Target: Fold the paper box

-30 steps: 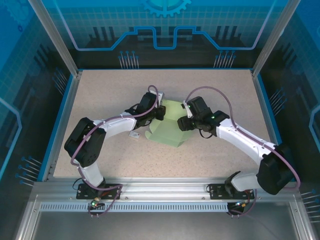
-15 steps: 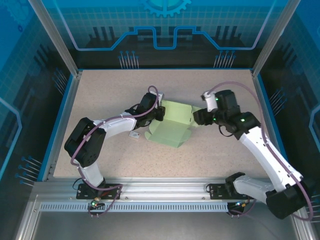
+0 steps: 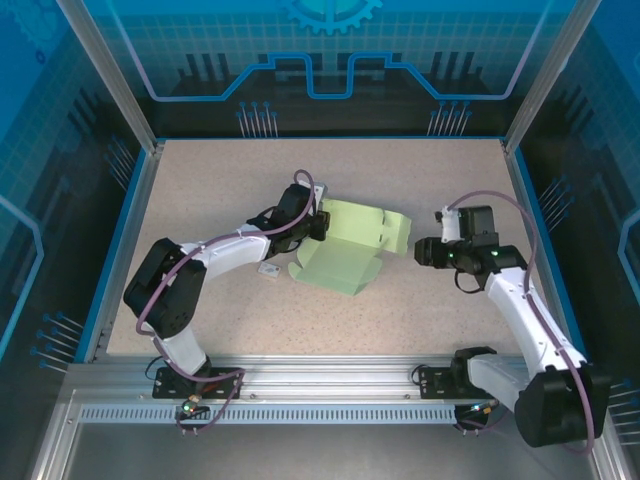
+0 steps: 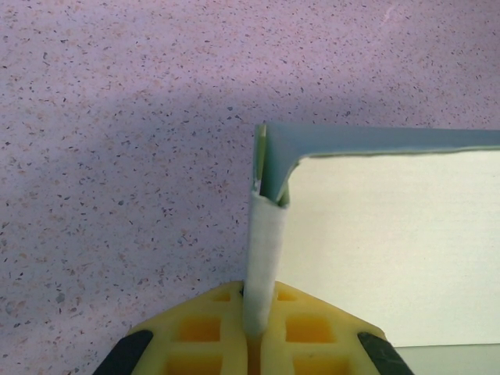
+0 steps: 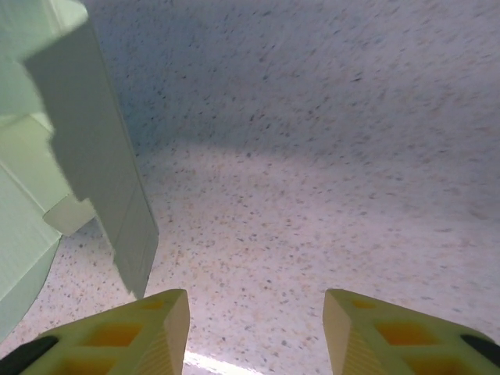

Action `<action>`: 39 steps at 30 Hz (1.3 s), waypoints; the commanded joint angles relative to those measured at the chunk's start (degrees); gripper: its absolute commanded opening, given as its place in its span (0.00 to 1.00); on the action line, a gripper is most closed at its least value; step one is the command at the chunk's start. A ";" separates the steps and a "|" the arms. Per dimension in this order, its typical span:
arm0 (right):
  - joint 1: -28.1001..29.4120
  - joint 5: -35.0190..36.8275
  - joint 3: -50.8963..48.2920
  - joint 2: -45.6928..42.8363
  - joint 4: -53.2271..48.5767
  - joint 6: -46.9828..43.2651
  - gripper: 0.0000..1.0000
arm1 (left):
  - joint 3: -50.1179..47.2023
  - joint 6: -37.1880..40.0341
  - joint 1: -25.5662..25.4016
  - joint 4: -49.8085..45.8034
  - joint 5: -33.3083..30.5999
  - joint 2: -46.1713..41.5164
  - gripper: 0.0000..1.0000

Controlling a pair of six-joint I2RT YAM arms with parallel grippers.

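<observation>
The right gripper (image 3: pixel 424 252) has pulled back from the box (image 3: pixel 350 245) since one second ago, and the right side flap of the box now lies more open. Its fingers (image 5: pixel 148 328) stand apart with nothing between them, only the bare table (image 5: pixel 328 203). The box (image 5: pixel 94 156) is ahead of them and to their left, not touching.

The left gripper (image 3: pixel 322 225) is closed on a thin upright wall of the box (image 4: pixel 391 250), with the card pinched between its two fingers (image 4: pixel 211 328). The rest of the box spreads to the right of these fingers.

The table (image 3: pixel 200 180) is a speckled beige surface with a blue rim. A small white tag (image 3: pixel 268 269) lies on it near the left arm. Aluminium posts (image 3: pixel 105 75) and blue printed panels (image 3: pixel 330 50) close the cell.
</observation>
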 commanded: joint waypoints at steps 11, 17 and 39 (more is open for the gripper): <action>4.87 -14.33 1.23 10.20 16.23 -5.36 0.40 | 2.16 -1.21 -0.33 -1.40 3.61 -2.04 0.06; 6.51 -15.11 1.57 12.30 19.82 -5.66 0.45 | 2.18 -0.82 -0.30 -1.55 4.03 -2.04 0.07; 11.56 -7.37 7.42 17.14 18.54 -4.55 0.53 | 2.14 -1.21 -1.09 -1.55 5.20 -1.86 0.07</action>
